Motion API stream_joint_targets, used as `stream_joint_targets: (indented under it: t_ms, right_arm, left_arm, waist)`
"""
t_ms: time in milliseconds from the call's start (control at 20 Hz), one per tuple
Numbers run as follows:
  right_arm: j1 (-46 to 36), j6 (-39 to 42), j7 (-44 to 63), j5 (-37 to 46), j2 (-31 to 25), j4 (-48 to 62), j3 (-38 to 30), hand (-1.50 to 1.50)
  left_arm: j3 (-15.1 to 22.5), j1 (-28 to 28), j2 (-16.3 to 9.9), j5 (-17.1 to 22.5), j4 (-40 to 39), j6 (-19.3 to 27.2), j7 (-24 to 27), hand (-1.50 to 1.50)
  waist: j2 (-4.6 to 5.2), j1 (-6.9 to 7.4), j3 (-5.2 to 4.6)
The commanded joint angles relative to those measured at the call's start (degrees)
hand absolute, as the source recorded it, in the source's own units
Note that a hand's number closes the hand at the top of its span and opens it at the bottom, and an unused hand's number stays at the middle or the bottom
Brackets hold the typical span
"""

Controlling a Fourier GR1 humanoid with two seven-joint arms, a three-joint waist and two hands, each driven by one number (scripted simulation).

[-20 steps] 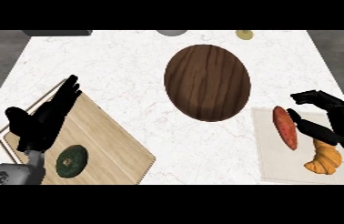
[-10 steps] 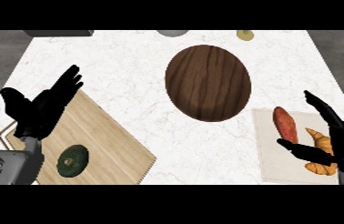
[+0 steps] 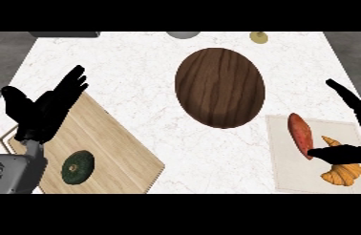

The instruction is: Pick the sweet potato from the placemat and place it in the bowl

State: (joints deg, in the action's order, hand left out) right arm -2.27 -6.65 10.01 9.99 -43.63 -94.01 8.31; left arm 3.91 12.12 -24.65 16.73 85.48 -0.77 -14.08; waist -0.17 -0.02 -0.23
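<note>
bare counter (image 3: 141,76) left of bowl (image 3: 220,87) | croissant (image 3: 340,172) just beside sweet potato (image 3: 301,135) on placemat (image 3: 296,179)

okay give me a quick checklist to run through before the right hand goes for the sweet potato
1. Sweet potato on the placemat: ok, lying near its inner edge.
2. Right hand open around it: ok, thumb at the potato's lower end, fingers spread at the view's right edge, not closed on it.
3. Croissant out of the way: not ok, it lies right beside the potato, under the hand.
4. Wooden bowl free to receive: ok, nothing shows in it.
5. Left hand out of the way: ok, open over the cutting board.
</note>
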Motion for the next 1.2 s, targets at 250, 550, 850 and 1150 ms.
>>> stream_joint_targets:
  t_ms: [250, 550, 850, 1150]
  right_arm:
    - [-13.95, 17.85, 24.6, -0.48, -3.02, -3.5, 5.25, -1.5]
    - [-16.97, 24.64, 33.33, 1.09, 0.28, -2.99, 7.11, -1.5]
    - [-15.17, 31.08, 38.54, 2.32, 1.6, -6.23, 6.84, -1.5]
    - [-17.01, 34.66, 36.9, 7.94, 6.33, -0.87, 4.41, -1.5]
  left_arm:
    - [-0.93, 1.83, 0.41, -1.11, -2.59, -2.0, 0.61, 0.0]
    - [-2.43, -3.13, 0.62, -0.12, 1.16, -4.36, 0.88, 0.0]
    - [-4.19, 1.8, 2.21, -1.72, -3.38, -4.26, 0.35, 0.0]
    - [-5.28, -0.11, 3.0, -3.39, 1.31, -4.84, -2.62, 0.0]
  waist:
    - [0.3, 0.69, 0.16]
    - [0.13, 0.56, 0.2]
    - [0.14, -0.22, 0.2]
    - [0.15, 0.17, 0.23]
